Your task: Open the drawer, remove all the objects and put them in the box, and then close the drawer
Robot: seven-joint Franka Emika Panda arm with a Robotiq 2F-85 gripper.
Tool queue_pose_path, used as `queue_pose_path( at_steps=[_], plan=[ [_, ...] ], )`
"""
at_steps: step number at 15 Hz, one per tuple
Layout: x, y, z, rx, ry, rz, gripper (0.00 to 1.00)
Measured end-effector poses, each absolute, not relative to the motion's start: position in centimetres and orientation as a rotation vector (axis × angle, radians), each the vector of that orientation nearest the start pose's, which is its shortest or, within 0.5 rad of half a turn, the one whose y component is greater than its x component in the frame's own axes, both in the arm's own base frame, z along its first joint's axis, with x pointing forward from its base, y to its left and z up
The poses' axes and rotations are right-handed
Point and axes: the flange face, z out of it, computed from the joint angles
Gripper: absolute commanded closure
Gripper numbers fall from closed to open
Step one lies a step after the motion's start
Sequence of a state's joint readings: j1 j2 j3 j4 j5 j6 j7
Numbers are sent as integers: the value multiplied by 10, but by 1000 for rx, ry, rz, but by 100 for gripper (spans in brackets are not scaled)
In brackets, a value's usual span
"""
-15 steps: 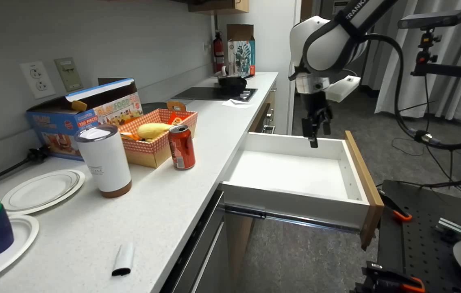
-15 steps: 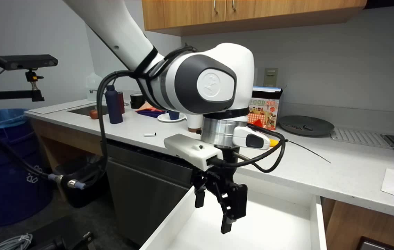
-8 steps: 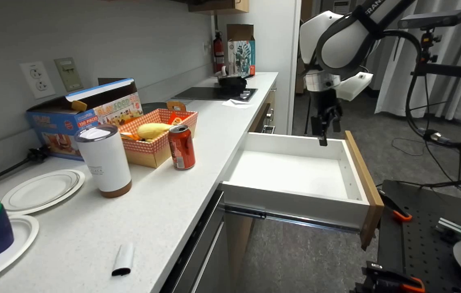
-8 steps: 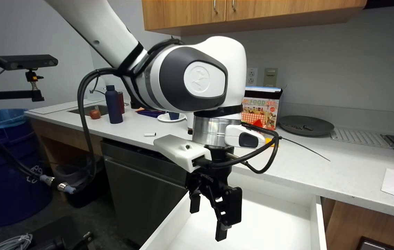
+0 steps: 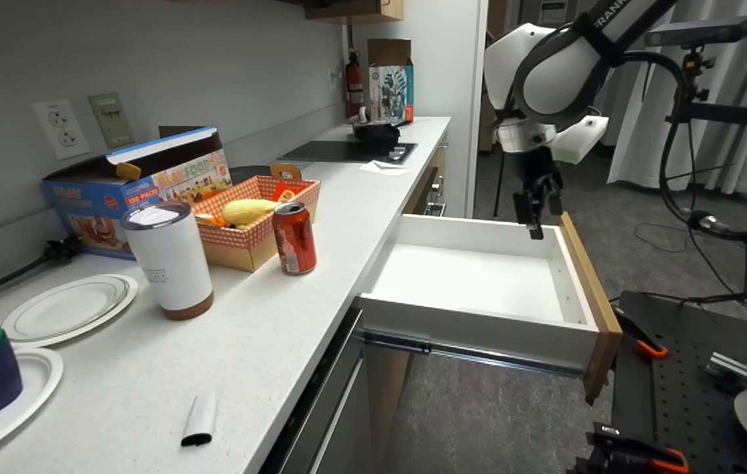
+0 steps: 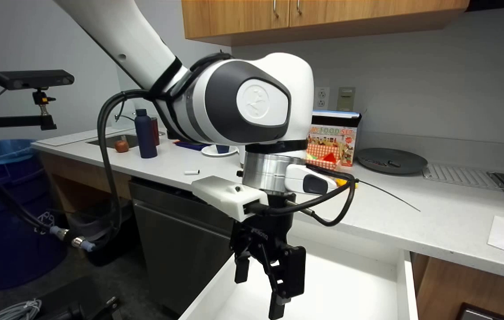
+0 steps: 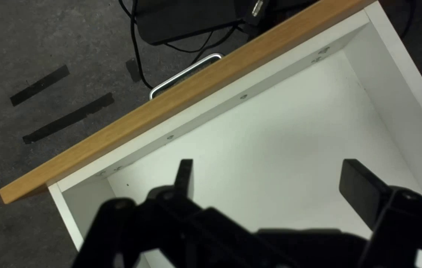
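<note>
The drawer (image 5: 472, 280) stands pulled out from under the counter; its white floor looks bare where it shows. In the wrist view its wooden front (image 7: 196, 91) runs diagonally, with a metal handle (image 7: 185, 74) on the outer side. Over the drawer, near the front panel, hangs my gripper (image 7: 267, 165), its jaws wide apart with nothing between them. Both exterior views show the gripper (image 5: 546, 221) (image 6: 258, 293) pointing down. On the counter sits the red-checkered box (image 5: 307, 197), holding a yellow banana-like piece (image 5: 248, 210) and other small objects partly hidden by its wall.
A red can (image 5: 294, 240) and a white tumbler (image 5: 169, 263) stand close to the box. Behind are a blue printed carton (image 5: 103, 210) and the wall. White plates (image 5: 77, 306) and a small white tube (image 5: 201, 421) lie nearer on the counter (image 5: 268, 336).
My gripper has shifted across the drawer toward its wooden front and come slightly higher, staying open throughout. The drawer, the box and its contents have not moved.
</note>
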State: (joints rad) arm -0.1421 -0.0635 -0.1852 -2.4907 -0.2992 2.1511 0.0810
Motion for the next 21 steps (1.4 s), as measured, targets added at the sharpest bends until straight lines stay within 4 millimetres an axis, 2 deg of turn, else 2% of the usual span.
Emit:
queue_pose_path(
  at_steps=[4, 13, 21],
  plan=[
    [386, -154, 282, -3243, 297, 645, 0],
    [318, -172, 238, -3126, 229, 874, 0],
    [286, -178, 216, -3078, 163, 980, 0]
  ],
)
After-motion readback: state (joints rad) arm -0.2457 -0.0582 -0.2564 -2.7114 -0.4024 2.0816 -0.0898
